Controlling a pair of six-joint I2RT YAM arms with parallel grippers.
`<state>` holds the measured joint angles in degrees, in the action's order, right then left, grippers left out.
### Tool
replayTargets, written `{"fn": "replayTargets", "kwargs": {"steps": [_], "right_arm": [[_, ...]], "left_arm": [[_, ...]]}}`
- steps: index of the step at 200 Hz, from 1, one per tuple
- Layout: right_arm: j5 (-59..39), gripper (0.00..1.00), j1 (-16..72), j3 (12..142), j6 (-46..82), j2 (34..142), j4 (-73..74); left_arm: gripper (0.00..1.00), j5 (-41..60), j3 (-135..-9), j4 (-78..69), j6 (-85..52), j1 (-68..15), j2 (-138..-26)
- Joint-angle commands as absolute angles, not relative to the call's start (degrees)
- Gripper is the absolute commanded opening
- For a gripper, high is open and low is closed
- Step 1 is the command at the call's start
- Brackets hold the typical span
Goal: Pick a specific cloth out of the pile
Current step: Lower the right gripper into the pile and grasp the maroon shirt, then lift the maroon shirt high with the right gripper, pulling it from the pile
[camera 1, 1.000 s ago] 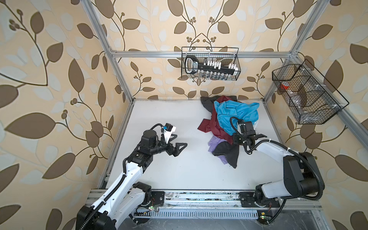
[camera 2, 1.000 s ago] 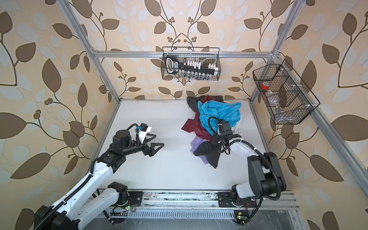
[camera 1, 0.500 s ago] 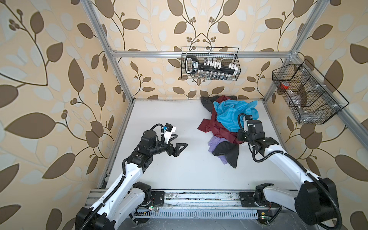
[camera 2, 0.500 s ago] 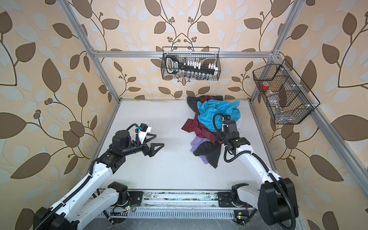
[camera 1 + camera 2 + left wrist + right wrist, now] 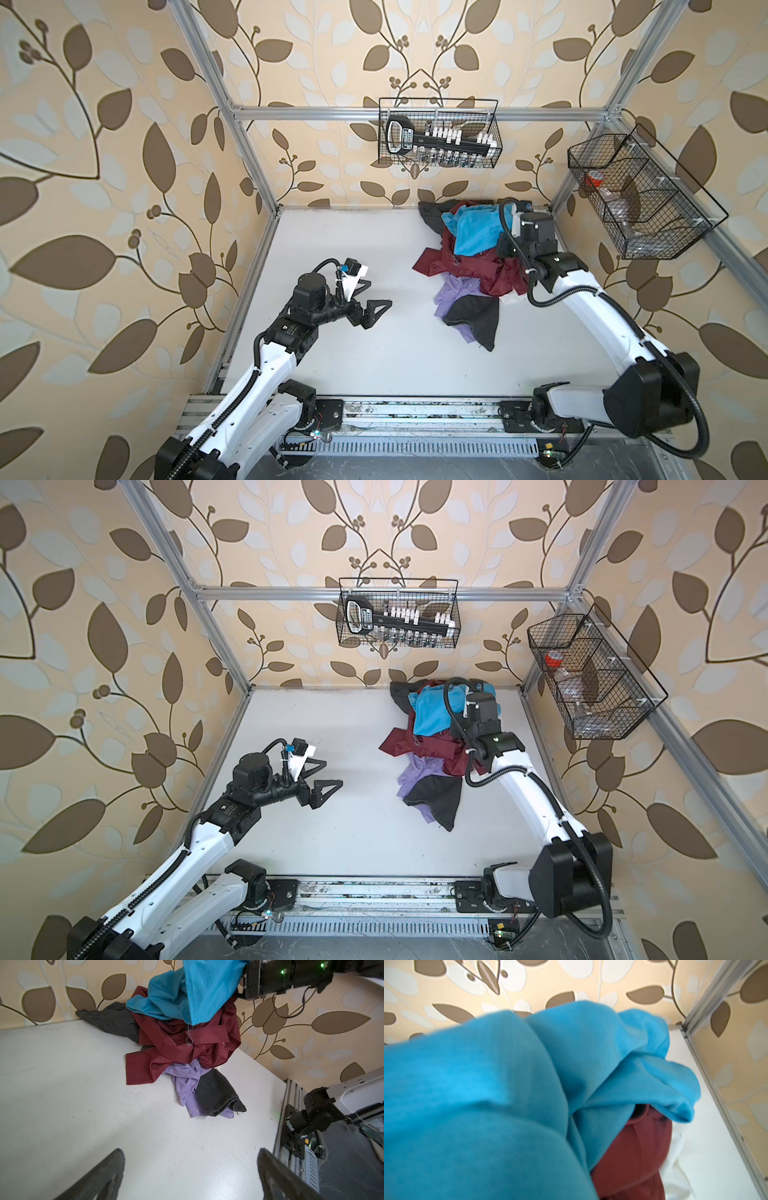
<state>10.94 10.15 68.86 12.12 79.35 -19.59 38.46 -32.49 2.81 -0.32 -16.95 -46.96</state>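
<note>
Maroon cloth [image 5: 415,746] partly under turquoise garment [image 5: 432,717] in the mixed pile [image 5: 440,798]

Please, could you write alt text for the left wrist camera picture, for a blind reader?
A pile of clothes lies on a white table by a leaf-patterned wall: a turquoise-blue garment on top, lifted toward the right arm, over the dark maroon cloth, with a lavender garment and dark grey garments beneath. The open left gripper frames the foreground.
</note>
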Motion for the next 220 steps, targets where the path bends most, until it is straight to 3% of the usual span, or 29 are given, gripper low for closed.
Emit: {"fn": "replayTargets", "kwargs": {"steps": [1,23,33,41,51,65,74,155,220], "right_arm": [[11.42,0.0,9.41,76.09,10.73,87.04,-19.78],[9.84,0.19,9.01,82.98,10.14,97.48,-22.73],[9.05,0.39,9.01,85.25,10.02,101.51,-24.22],[8.01,0.47,8.97,86.21,9.95,103.79,-25.21],[6.48,0.57,8.97,85.87,10.19,104.77,-25.37],[5.0,0.83,8.97,82.34,10.88,103.14,-22.78],[3.94,0.91,8.98,79.07,11.37,101.01,-20.2],[2.2,0.99,8.97,63.08,12.04,86.18,-14.85],[3.28,0.99,9.03,59.01,11.1,89.65,-13.99]], "left_arm": [[0.99,38.23,-32.26,1.58,0.79,-17.49,-46.18],[0.99,38.1,-32.26,1.67,1.08,-17.49,-46.53],[0.99,38.06,-32.26,1.76,1.14,-17.49,-46.75],[0.99,37.93,-32.26,1.82,1.34,-17.49,-46.82],[0.99,37.88,-32.3,1.85,1.47,-17.49,-46.93],[0.99,37.79,-32.26,1.91,1.63,-17.49,-47.18],[0.99,37.79,-32.29,1.93,1.67,-17.49,-47.33],[0.99,38.41,-32.26,1.67,1.59,-17.54,-47.2],[0.99,39.02,-32.36,1.41,1.5,-17.58,-47.39]]}}
